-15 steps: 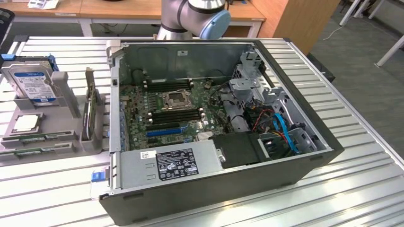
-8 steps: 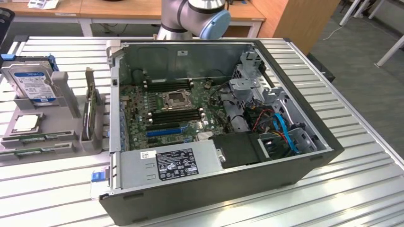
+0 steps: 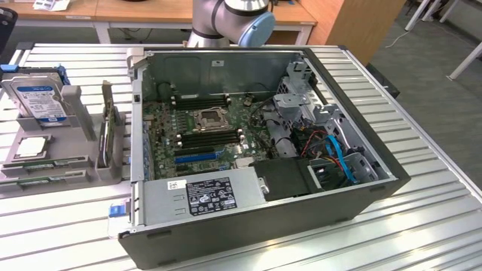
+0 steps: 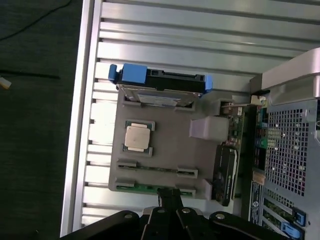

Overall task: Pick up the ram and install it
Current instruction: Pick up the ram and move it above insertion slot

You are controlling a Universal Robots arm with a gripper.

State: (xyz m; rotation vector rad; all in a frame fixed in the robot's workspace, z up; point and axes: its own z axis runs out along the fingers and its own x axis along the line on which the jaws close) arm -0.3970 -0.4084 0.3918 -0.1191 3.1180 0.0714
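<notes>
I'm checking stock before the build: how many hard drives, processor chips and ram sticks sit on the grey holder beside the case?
hard drive: 1
processor chip: 1
ram sticks: 2
Total: 4

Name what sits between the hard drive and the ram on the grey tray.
A square silver processor chip lies in its own recess between the hard drive and the ram, clearest in the wrist view.
</notes>
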